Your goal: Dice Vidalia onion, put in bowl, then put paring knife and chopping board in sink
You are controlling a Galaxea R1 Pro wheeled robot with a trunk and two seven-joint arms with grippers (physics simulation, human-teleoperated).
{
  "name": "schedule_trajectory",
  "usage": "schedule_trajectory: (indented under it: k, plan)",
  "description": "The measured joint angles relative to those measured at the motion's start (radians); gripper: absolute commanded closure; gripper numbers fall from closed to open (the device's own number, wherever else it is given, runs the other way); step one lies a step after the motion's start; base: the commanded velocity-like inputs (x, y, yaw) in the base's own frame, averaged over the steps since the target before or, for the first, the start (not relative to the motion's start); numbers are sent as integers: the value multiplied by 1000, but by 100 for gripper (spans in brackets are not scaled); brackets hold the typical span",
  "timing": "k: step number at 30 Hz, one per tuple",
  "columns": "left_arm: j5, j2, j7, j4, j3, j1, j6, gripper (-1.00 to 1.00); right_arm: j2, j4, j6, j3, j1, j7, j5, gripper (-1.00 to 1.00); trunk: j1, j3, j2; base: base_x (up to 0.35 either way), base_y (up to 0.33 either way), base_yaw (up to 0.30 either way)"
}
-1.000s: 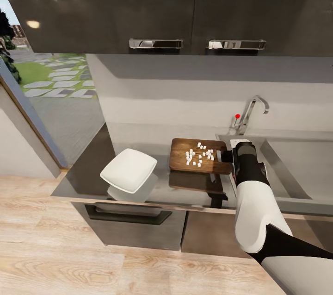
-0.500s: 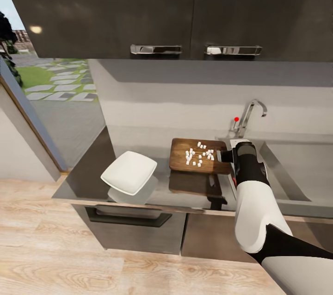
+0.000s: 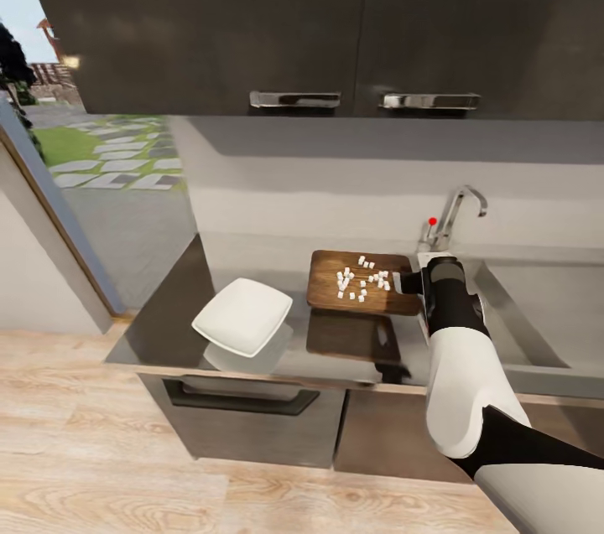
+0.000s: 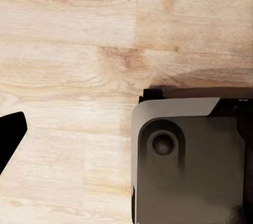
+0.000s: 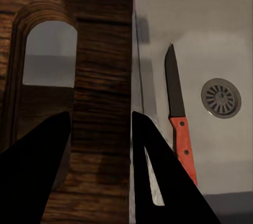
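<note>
My right gripper (image 3: pixel 407 282) is shut on the right end of the brown chopping board (image 3: pixel 331 295), holding it level above the grey countertop (image 3: pixel 168 316). Several white diced onion pieces (image 3: pixel 362 276) lie on the board. In the right wrist view the two fingers clamp the board (image 5: pixel 100 66) beside its handle slot. Past the board's edge, the red-handled paring knife (image 5: pixel 178 108) lies in the steel sink (image 5: pixel 211 29) near the round drain (image 5: pixel 220 98). The white square bowl (image 3: pixel 243 316) sits to the left of the board. The left wrist view looks down at the floor, with one dark finger (image 4: pixel 9 135) at the edge.
The chrome faucet (image 3: pixel 457 211) with its red knob (image 3: pixel 433 221) stands behind the sink (image 3: pixel 545 308). Dark upper cabinets (image 3: pixel 335 14) hang overhead. A glass door to the garden is at the left. My base (image 4: pixel 184 161) sits on the wooden floor (image 4: pixel 68 50).
The whole picture has shifted a little, so the camera moved. My right gripper keeps its hold on the board, and the onion pieces stay on it.
</note>
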Motion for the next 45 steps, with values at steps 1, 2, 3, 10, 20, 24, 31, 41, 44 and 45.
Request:
schedule_trajectory:
  k: [1, 2, 3, 10, 20, 24, 31, 41, 44, 45]
  plan:
    - [0, 0, 0, 0, 0, 0, 0, -100, 0, 0, 0, 0, 0, 0, 0, 100, 0, 2, 0, 0, 231, 0]
    - [0, 0, 0, 0, 0, 0, 0, -100, 0, 0, 0, 0, 0, 0, 0, 100, 0, 3, 0, 0, 244, 0]
    - [0, 0, 0, 0, 0, 0, 0, -100, 0, 0, 0, 0, 0, 0, 1, 100, 0, 5, 0, 0, 254, 0]
    - [0, 0, 0, 0, 0, 0, 0, -100, 0, 0, -1, 0, 0, 0, 0, 100, 0, 15, 0, 0, 268, 0]
    - [0, 0, 0, 0, 0, 0, 0, -100, 0, 0, -1, 0, 0, 0, 2, 100, 0, 29, 0, 0, 270, 0]
    - [0, 0, 0, 0, 0, 0, 0, -100, 0, 0, -1, 0, 0, 0, 2, 100, 0, 34, 0, 0, 247, 0]
    - [0, 0, 0, 0, 0, 0, 0, -100, 0, 0, -1, 0, 0, 0, -2, 100, 0, 43, 0, 0, 115, 0]
    - [0, 0, 0, 0, 0, 0, 0, -100, 0, 0, -1, 2, 0, -1, 1, 100, 0, 45, 0, 0, 4, 0]
    - [0, 0, 0, 0, 0, 0, 0, -100, 0, 0, -2, 4, 0, -4, 3, 100, 0, 45, 0, 0, 0, 0]
    - [0, 0, 0, 0, 0, 0, 0, -100, 0, 0, -3, 10, 0, -9, 4, 100, 0, 45, 0, 0, 0, 0]
